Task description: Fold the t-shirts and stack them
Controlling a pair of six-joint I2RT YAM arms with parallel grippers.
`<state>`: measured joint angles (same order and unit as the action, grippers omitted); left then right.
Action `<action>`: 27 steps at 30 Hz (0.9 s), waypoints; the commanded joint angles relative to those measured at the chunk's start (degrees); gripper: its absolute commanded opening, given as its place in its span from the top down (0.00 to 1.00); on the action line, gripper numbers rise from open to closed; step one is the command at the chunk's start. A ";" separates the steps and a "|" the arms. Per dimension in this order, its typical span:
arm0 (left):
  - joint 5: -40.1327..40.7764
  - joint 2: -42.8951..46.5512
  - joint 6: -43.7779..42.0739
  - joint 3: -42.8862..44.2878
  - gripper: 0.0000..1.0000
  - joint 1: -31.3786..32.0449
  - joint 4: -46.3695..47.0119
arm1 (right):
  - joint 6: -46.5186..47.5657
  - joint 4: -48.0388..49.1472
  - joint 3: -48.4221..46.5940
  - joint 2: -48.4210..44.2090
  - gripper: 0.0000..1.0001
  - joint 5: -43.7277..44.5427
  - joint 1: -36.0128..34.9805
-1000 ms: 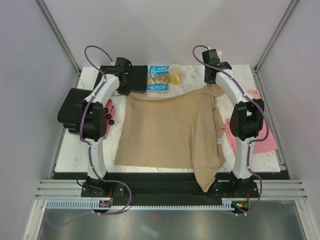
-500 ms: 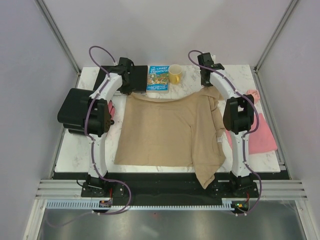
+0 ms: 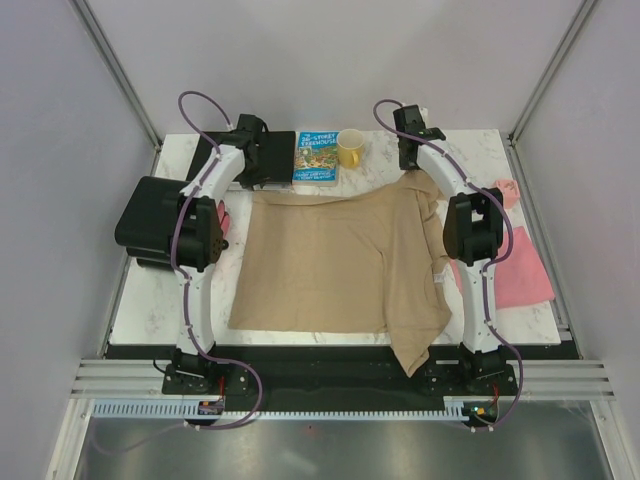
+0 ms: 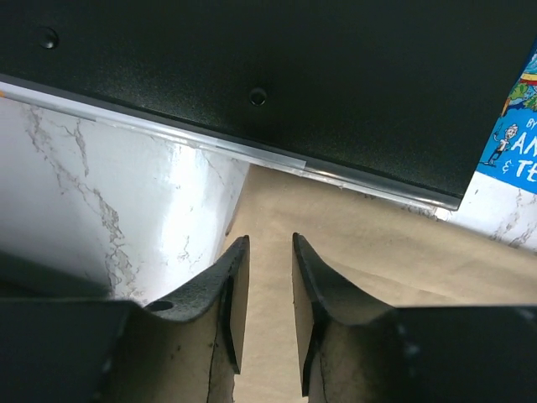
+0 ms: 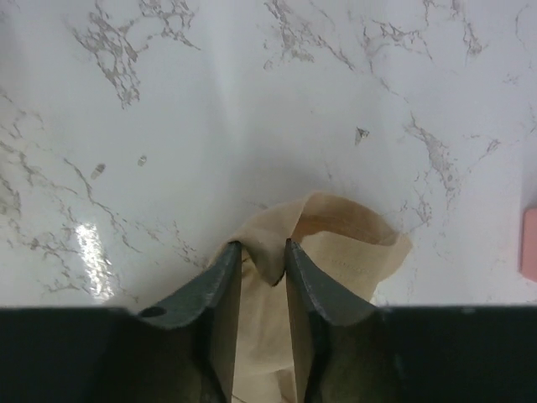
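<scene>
The tan t-shirt (image 3: 320,260) lies spread on the marble table, its right side folded over toward the middle and its lower right corner hanging past the near edge. My left gripper (image 3: 256,180) hovers open over the shirt's far left corner (image 4: 377,252), with only flat cloth below the gap between the left gripper (image 4: 270,243) fingers. My right gripper (image 3: 413,165) is at the far right corner. The right gripper (image 5: 263,245) jaws stand parted, a raised fold of tan t-shirt (image 5: 336,252) between the tips. The pink t-shirt (image 3: 520,275) lies at the right, partly behind the right arm.
A black box (image 3: 275,158) (image 4: 294,75) sits just beyond the left gripper. Beside it are a blue book (image 3: 316,157) and a yellow mug (image 3: 350,148). A black-and-pink drawer box (image 3: 150,220) stands at the left edge.
Both grippers went from shut to parted. The arms shifted slightly inward, and the shirt's far left corner came down to rest on the table, while the far right corner is still raised between the right gripper tips.
</scene>
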<state>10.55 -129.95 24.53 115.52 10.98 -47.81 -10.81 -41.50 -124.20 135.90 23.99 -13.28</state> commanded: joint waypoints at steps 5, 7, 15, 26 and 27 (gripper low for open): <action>3.52 6.28 -2.65 2.25 0.65 -0.35 0.53 | 1.49 9.68 -0.07 -4.05 0.51 -4.39 -0.43; 1.86 8.73 -2.83 1.02 0.65 -0.35 0.53 | 1.67 10.03 0.45 -6.77 0.51 -4.04 -0.43; -4.74 18.32 -1.95 -15.66 0.66 2.81 1.40 | 2.02 8.01 16.78 -17.50 0.89 3.85 -0.43; -12.74 22.99 -4.49 -30.80 0.98 6.94 5.54 | 2.55 8.01 19.79 -11.89 1.00 4.31 1.06; -13.18 22.81 -4.58 -31.06 0.98 7.12 5.54 | 2.29 8.10 19.44 -10.32 1.00 4.31 1.06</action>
<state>0.75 -108.92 22.85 84.82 17.47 -45.12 -8.67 -33.78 -101.89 121.12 26.28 -12.36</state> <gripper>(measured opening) 0.025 0.007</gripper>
